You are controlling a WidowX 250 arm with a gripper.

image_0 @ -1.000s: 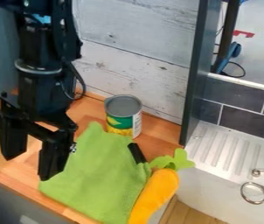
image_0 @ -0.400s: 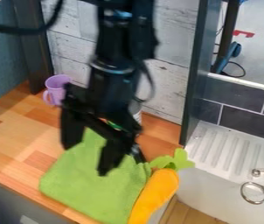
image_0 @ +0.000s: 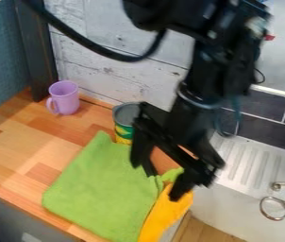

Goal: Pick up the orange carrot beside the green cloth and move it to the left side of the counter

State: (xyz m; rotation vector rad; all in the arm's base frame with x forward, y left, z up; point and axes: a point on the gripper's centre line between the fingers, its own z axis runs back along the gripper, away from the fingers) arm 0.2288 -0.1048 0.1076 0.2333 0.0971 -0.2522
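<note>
The black gripper point(image_0: 155, 182) is over the right edge of the green cloth point(image_0: 101, 189) and the leafy top of the orange carrot point(image_0: 165, 210), with its two fingers spread apart. The cloth lies on the wooden counter point(image_0: 12, 146); behind it stands a can point(image_0: 125, 116) (partly hidden by the gripper), and farther left a purple cup point(image_0: 66, 99)

Matte black WidowX arm point(image_0: 202, 78), blocky in build; small pale screw heads point(image_0: 211, 34). Thick black cable point(image_0: 104, 53), looped. Dull blue-grey collar ring point(image_0: 196, 101). Black two-finger gripper point(image_0: 157, 180), angular.
</note>
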